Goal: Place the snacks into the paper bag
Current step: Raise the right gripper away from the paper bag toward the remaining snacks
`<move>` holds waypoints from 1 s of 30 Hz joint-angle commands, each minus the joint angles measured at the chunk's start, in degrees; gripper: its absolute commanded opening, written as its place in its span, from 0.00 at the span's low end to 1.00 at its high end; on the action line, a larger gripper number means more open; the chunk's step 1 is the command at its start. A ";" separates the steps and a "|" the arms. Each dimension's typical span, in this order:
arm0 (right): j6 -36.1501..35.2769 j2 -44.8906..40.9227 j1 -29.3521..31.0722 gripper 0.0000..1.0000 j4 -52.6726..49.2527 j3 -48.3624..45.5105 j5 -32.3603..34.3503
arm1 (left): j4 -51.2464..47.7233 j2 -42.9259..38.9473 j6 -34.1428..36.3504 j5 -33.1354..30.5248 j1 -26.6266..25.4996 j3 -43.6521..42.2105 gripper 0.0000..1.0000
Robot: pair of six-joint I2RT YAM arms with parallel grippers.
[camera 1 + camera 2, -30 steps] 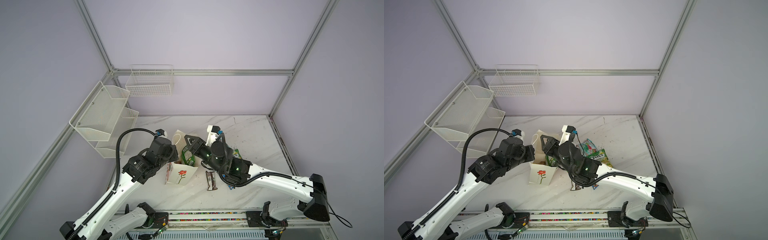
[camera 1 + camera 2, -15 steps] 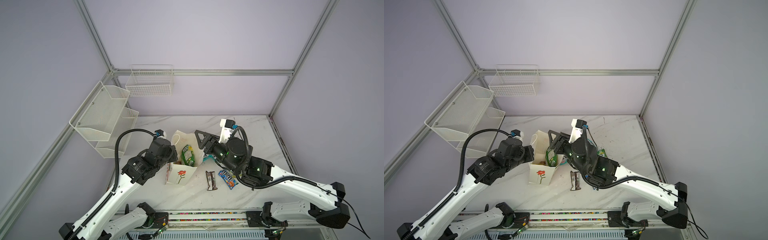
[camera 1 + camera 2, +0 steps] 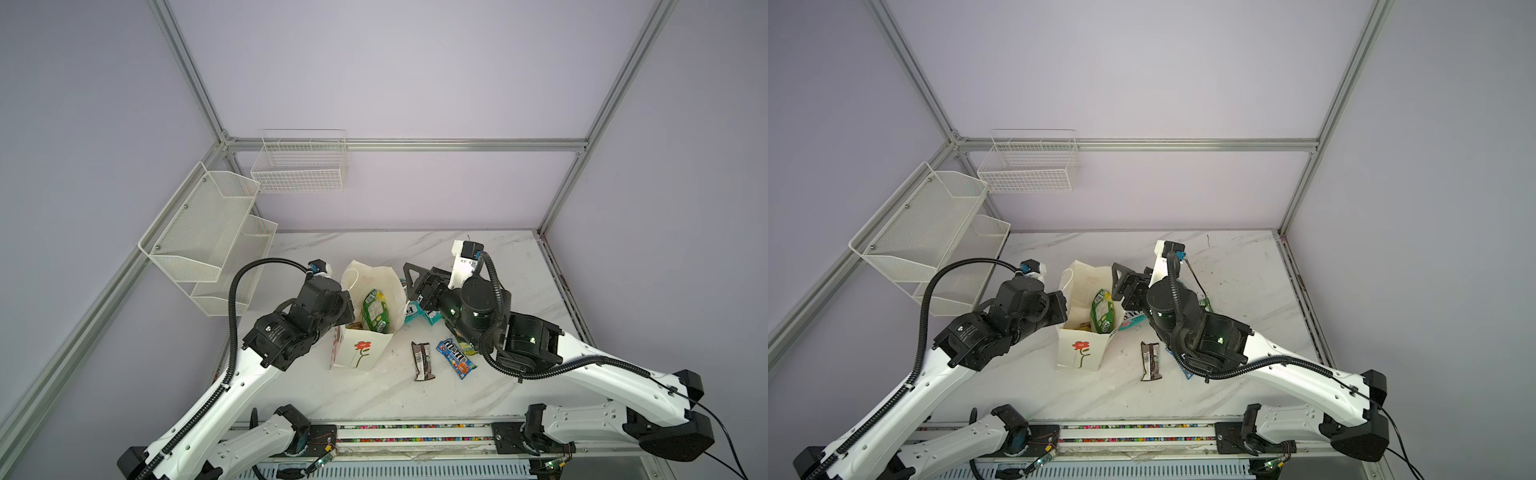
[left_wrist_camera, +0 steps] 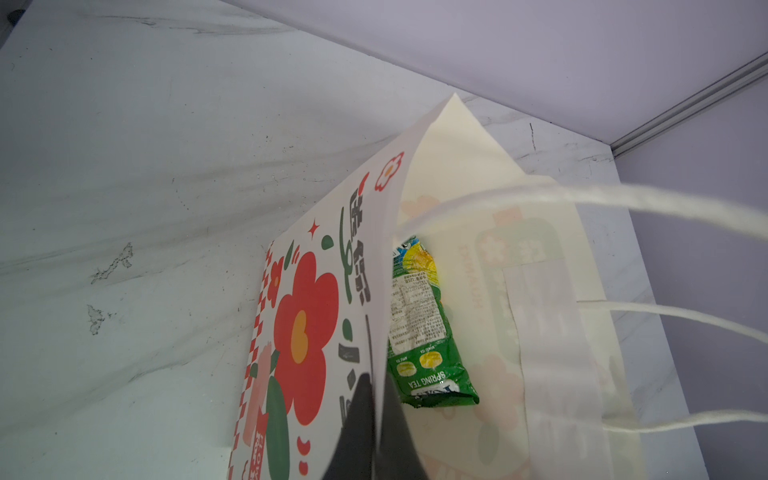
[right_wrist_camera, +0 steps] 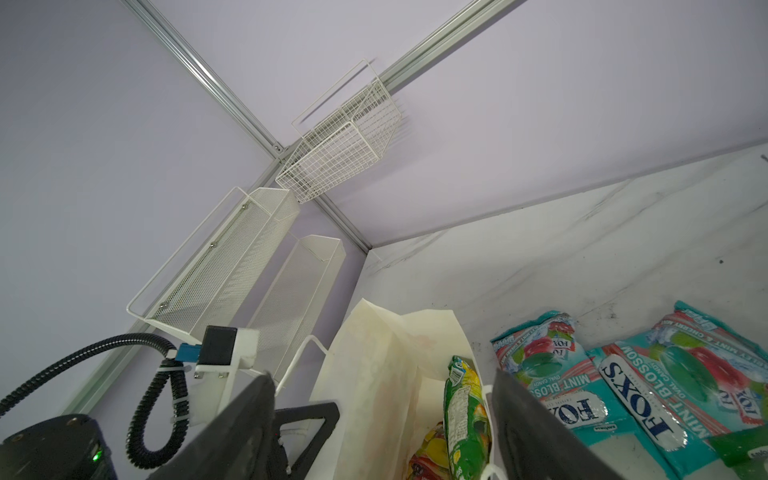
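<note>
The cream paper bag [image 3: 360, 353] [image 3: 1080, 353] stands open at mid-table. My left gripper [image 4: 376, 382] [image 3: 347, 308] is shut on its left wall. A green pouch [image 3: 375, 311] [image 3: 1103, 311] [image 4: 419, 324] [image 5: 465, 415] stands upright inside the bag, beside an orange pouch [image 5: 432, 453]. My right gripper [image 5: 382, 374] [image 3: 417, 286] [image 3: 1123, 283] hangs open and empty over the bag's right rim. Two teal pouches [image 5: 552, 374] [image 5: 681, 374] lie just right of the bag. The dark brown bar [image 3: 423, 360] [image 3: 1151, 360] and the blue M&M's packet [image 3: 456, 358] lie nearer the front.
White wire baskets [image 3: 208, 232] [image 3: 299, 166] hang on the left and back walls. The bag's cord handles [image 4: 623, 199] loop across the left wrist view. A further green pouch corner [image 5: 744, 444] shows beside the teal ones. The right arm [image 3: 523, 336] covers part of the snack pile.
My right gripper let go of the green pouch inside the bag, opened wider and drew back up and to the right. The left gripper kept its hold on the bag.
</note>
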 commanded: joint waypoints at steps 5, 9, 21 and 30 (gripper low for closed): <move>-0.41 -2.01 -1.42 0.97 -5.75 1.53 2.63 | 1.17 -1.58 1.33 -2.10 -0.17 -0.36 0.00; -0.19 -2.98 -2.91 0.97 -7.20 1.11 1.98 | 0.97 -1.93 1.48 -2.70 -0.09 -0.34 0.00; 0.52 -4.84 -10.54 0.97 -12.40 0.02 -3.16 | 0.36 -2.35 1.58 -3.32 -0.07 -0.47 0.00; 0.75 -6.39 -15.66 0.97 -14.41 -2.05 -6.15 | -0.53 -2.55 2.20 -3.86 0.00 0.33 0.00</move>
